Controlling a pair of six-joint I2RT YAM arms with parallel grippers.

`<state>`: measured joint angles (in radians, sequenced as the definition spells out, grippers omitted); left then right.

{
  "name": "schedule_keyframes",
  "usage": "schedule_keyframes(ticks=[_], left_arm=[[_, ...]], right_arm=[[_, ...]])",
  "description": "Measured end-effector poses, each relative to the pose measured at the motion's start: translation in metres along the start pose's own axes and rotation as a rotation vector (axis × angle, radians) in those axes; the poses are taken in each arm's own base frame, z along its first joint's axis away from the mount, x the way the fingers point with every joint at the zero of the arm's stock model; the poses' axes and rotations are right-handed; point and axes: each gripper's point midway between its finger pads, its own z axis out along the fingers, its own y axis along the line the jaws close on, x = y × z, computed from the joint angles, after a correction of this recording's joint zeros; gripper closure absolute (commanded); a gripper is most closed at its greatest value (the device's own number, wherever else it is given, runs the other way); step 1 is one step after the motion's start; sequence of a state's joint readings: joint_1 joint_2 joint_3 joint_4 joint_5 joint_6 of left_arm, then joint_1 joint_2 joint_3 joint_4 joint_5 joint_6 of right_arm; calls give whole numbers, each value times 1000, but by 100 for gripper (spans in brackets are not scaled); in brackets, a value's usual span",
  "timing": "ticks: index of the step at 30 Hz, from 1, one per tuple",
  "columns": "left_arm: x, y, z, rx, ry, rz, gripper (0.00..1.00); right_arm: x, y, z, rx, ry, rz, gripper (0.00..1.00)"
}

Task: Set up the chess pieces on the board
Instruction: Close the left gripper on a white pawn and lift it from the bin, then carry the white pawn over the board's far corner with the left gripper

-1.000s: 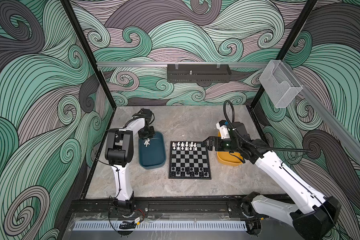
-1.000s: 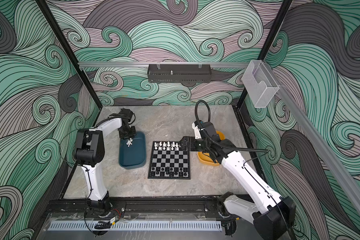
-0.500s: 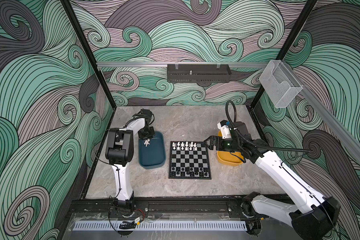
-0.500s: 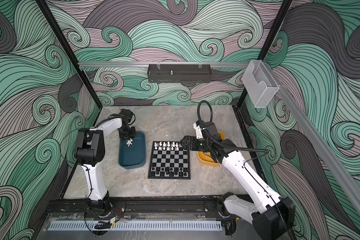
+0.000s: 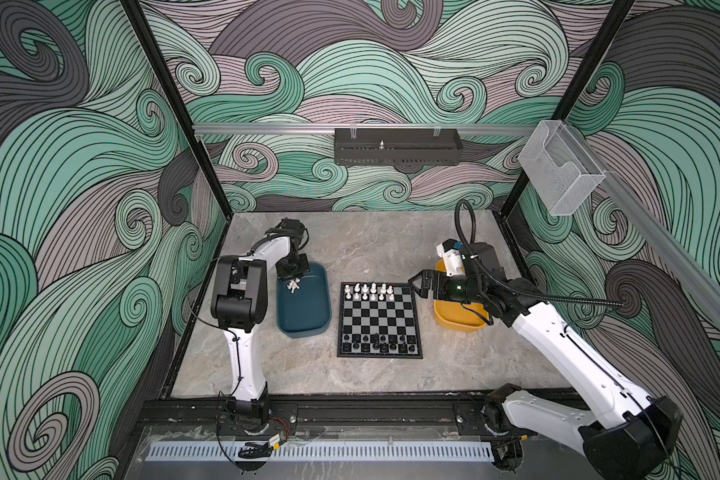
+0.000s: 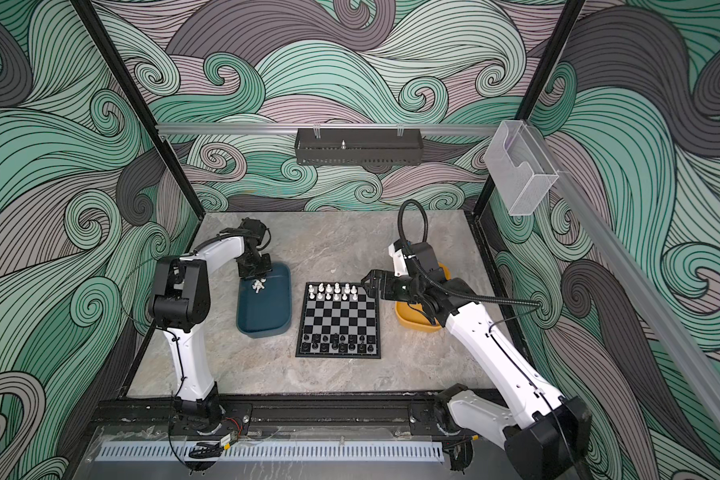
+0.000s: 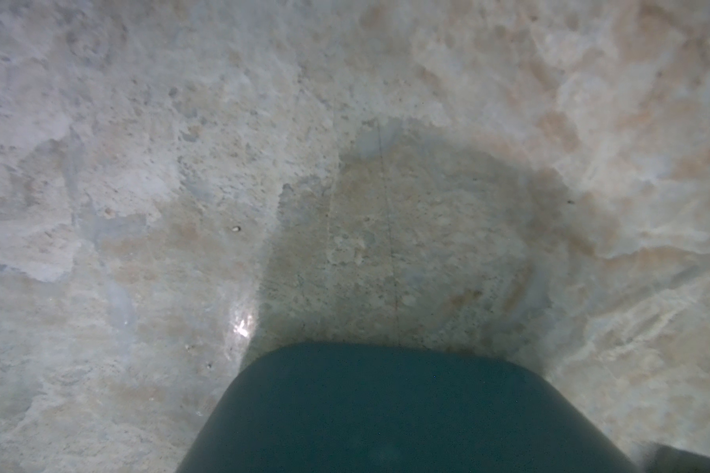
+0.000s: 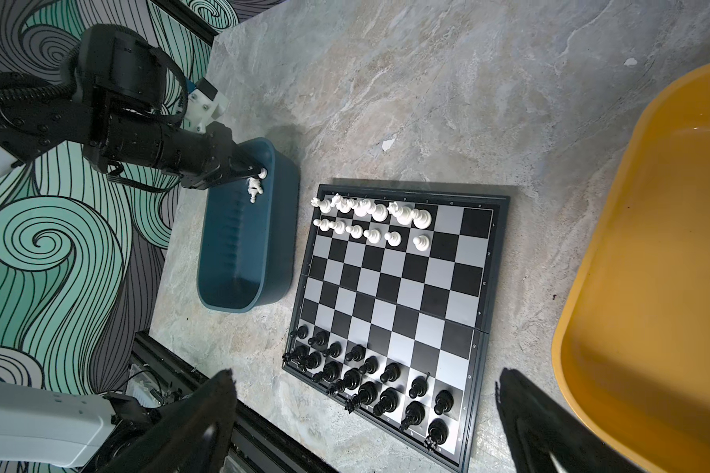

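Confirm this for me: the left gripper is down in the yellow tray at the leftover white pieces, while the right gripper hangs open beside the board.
Wrong tray. The right wrist view shows the left gripper down in the teal tray at the leftover white pieces; the yellow tray sits across the board from it. The right gripper does hang open beside the board.

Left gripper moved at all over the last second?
No. In a top view the left gripper stays at the far end of the teal tray, over the loose white pieces, same spot against the tray rim.
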<state>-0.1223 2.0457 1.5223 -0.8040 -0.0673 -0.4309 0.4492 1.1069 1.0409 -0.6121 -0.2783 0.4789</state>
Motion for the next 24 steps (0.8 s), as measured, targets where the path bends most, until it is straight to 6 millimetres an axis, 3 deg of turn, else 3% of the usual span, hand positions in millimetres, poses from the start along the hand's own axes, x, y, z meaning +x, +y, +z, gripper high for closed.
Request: schedule_keyframes(ticks=[5, 11, 15, 18, 24], left_arm=[[5, 3, -19, 18, -21, -4, 95], [6, 0, -66, 99, -105, -7, 98], [25, -15, -94, 194, -119, 47, 98], [48, -53, -115, 259, -125, 173, 98], [117, -180, -161, 424, -136, 543, 98]], right_arm=[[1, 6, -7, -40, -28, -13, 0], [-3, 13, -13, -74, -53, -22, 0], [-8, 9, -19, -69, -73, -10, 0], [-11, 0, -30, -50, -100, 11, 0], [-10, -30, -59, 25, -142, 94, 0]])
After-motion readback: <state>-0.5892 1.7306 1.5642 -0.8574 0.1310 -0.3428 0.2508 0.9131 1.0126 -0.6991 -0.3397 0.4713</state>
